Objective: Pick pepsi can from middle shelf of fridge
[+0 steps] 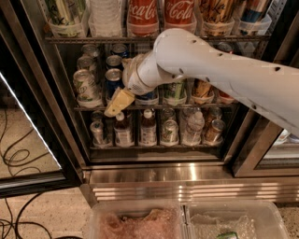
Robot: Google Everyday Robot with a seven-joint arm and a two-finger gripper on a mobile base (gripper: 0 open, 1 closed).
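The fridge (187, 179) stands open in front of me, with a ribbed steel base. Its middle shelf (88, 108) is a wire rack lined with soda cans. A dark blue pepsi can (113, 80) stands at the front of the second lane from the left, with more blue cans behind it. My gripper (119, 101) is on the end of the white arm, low in front of the middle shelf. It sits just right of and below the pepsi can, and its tan tip points down-left over the shelf's front edge. The arm hides the cans in the lane to the right.
Pale cans (85, 85) fill the left lane; green cans (175, 91) and orange cans (203, 89) stand to the right. Coca-Cola cans (142, 14) are on the rack above, small bottles (148, 128) on the rack below. The open glass door (28, 121) is at left. Two plastic bins (135, 219) sit on the floor.
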